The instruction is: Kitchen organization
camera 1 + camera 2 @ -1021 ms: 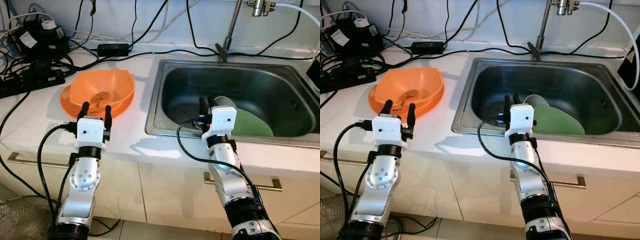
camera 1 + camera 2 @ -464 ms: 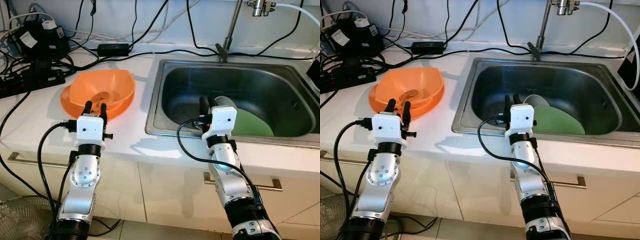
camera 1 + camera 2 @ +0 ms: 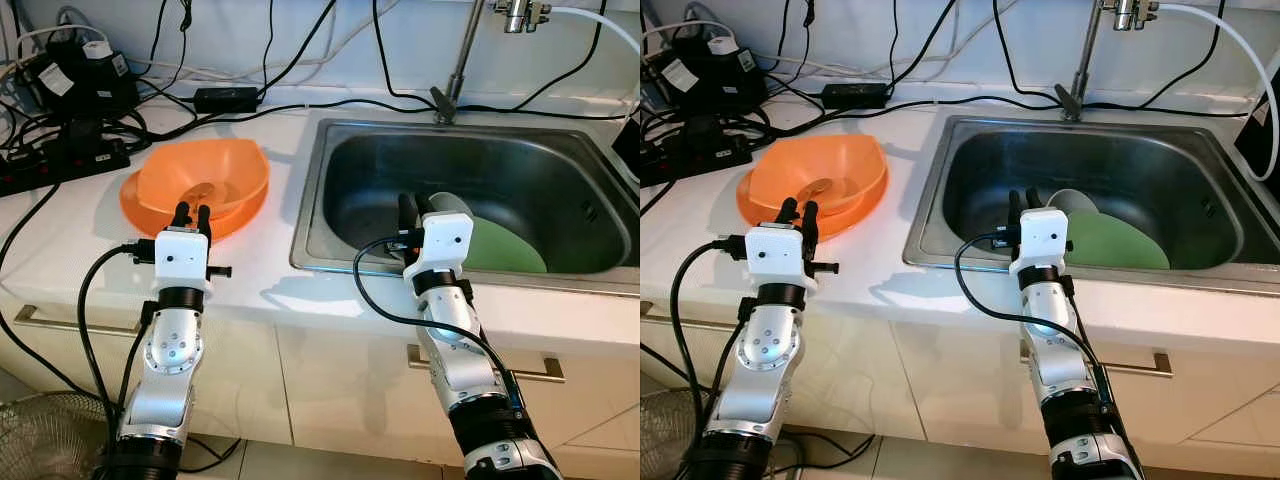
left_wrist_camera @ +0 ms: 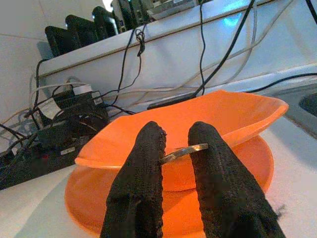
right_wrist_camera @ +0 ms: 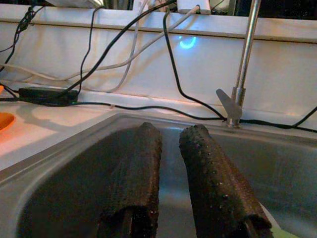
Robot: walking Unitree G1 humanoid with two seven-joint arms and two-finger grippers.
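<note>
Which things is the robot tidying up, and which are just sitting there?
For the job:
orange bowl on the orange plate
spoon, between the left gripper fingers
green plate and white cup in the sink
right gripper, over the sink

Just lying about:
cables
power strip
tap

No legible text, brand, number or sign anywhere. The white label on the black adapter at the back left of the surface carries print, but it is too small and blurred to read. A second white tag on the same cluster is equally unreadable. Nothing readable on the orange bowl or the sink.
</note>
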